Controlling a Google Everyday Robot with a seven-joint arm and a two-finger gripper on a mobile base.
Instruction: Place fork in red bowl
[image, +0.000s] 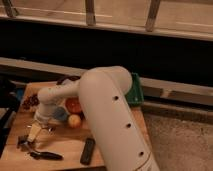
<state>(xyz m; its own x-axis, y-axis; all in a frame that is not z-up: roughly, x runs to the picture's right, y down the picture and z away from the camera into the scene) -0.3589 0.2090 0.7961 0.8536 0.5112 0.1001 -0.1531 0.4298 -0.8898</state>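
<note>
Camera view, the sole view available. My end effector (34, 132) hangs low over the front-left part of the desk (67, 142), pointing down. Its two fingers are spread wide with nothing between them.

The fork (23, 142) appears as a small silvery item lying flat on the desk, just below and left of the end effector. I cannot confirm contact between them.

The red bowl (73, 104) sits further back and to the right, partly hidden by my arm. An orange ball (75, 121) lies just in front of it. A black-handled tool (46, 155) and a black remote (87, 150) lie near the front edge.

Finding: approach stage only. The fork is on the desk, neither grasped nor lifted, and well apart from the bowl. Outstanding, in my judgement: close on the fork, lift it, carry it back and right to the bowl, release.
</note>
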